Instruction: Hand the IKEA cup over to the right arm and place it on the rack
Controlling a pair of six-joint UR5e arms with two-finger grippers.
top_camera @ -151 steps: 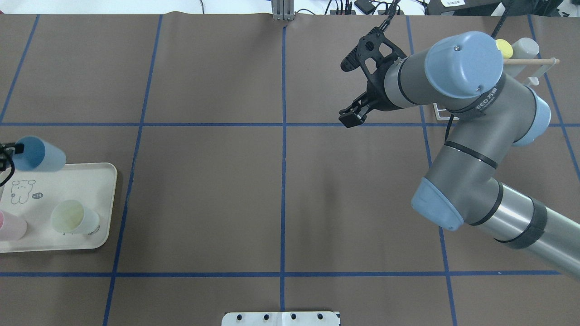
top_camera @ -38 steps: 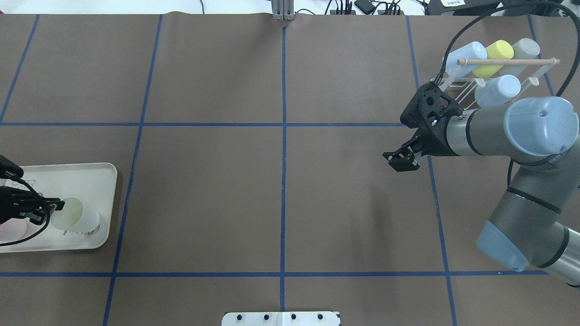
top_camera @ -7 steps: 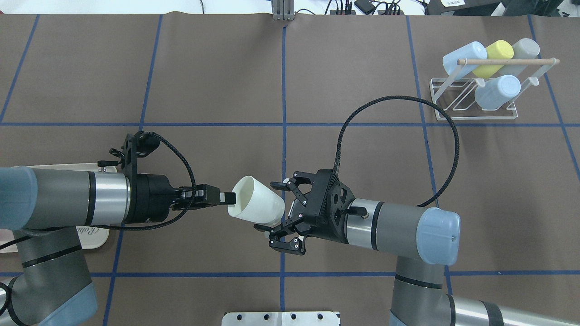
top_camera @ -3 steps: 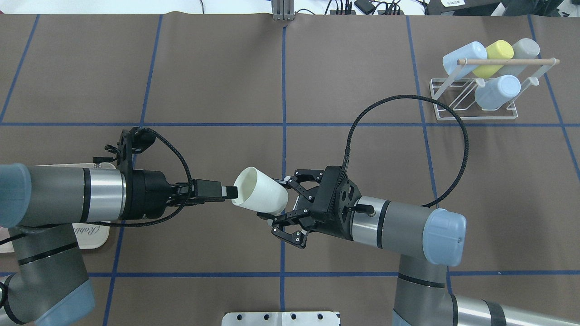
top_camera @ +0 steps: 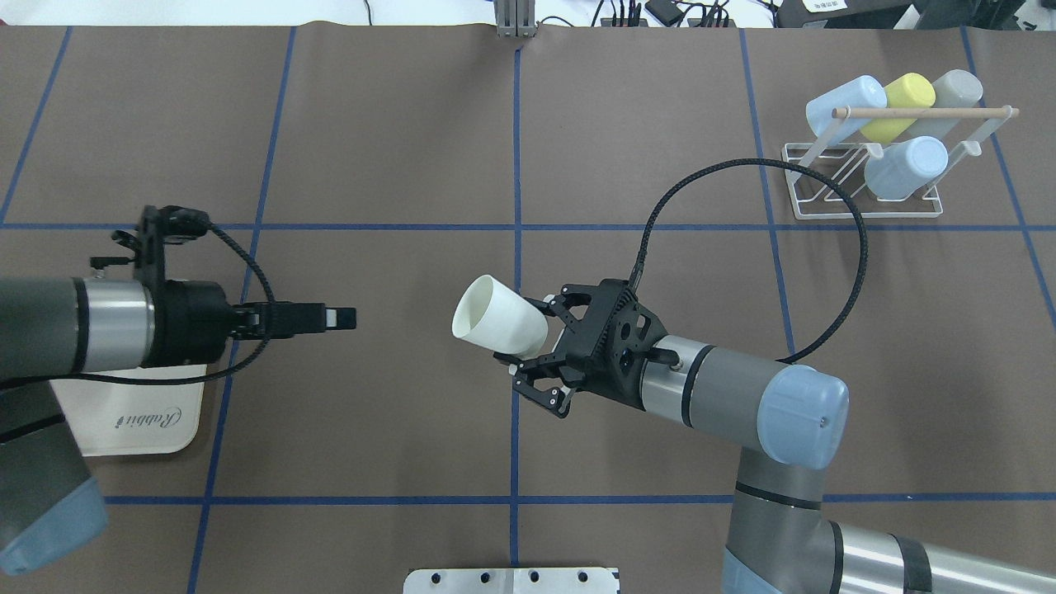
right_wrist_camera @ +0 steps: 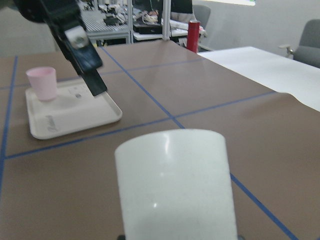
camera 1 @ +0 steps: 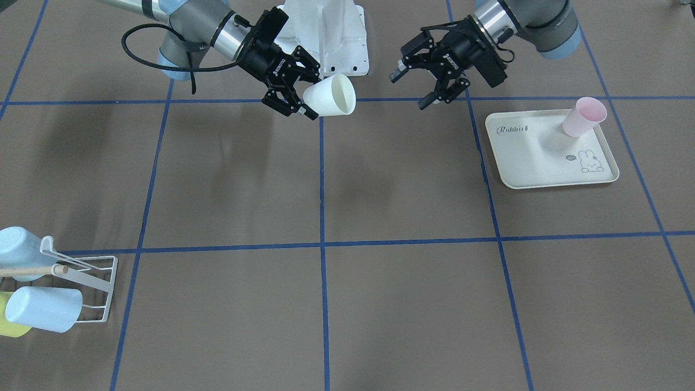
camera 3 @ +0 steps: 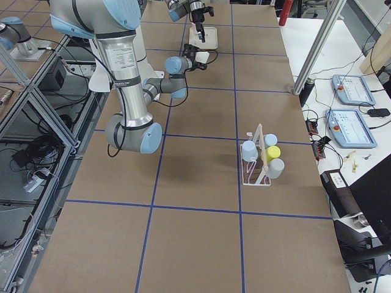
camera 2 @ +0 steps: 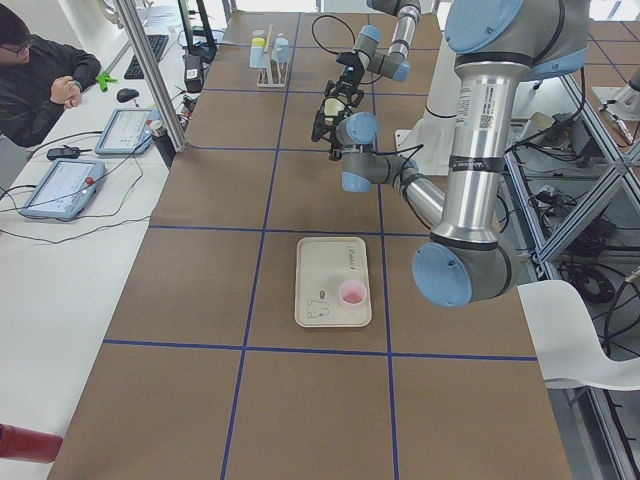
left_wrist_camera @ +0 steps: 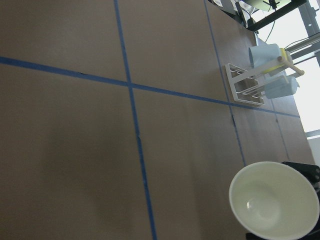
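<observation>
The white IKEA cup (top_camera: 497, 325) lies sideways in the air over the table's middle, mouth toward my left arm. My right gripper (top_camera: 532, 334), with the thick braided cable, is shut on its base; it also shows in the front view (camera 1: 312, 99) with the cup (camera 1: 332, 95). My left gripper (top_camera: 340, 318) is empty and apart from the cup, to its left; in the front view (camera 1: 412, 89) its fingers stand spread open. The white wire rack (top_camera: 866, 208) with the wooden dowel stands at the far right and holds several cups. The left wrist view shows the cup's mouth (left_wrist_camera: 274, 206).
The cream rabbit-print tray (camera 1: 532, 163) lies under my left arm with a pink cup (camera 1: 582, 115) standing on it. The rack also shows in the front view (camera 1: 95, 282) at the lower left. Blue tape lines grid the brown table.
My left gripper has let go of the cup's rim and drawn back to the left. My right gripper has shut on the cup's base and carried it slightly away.
</observation>
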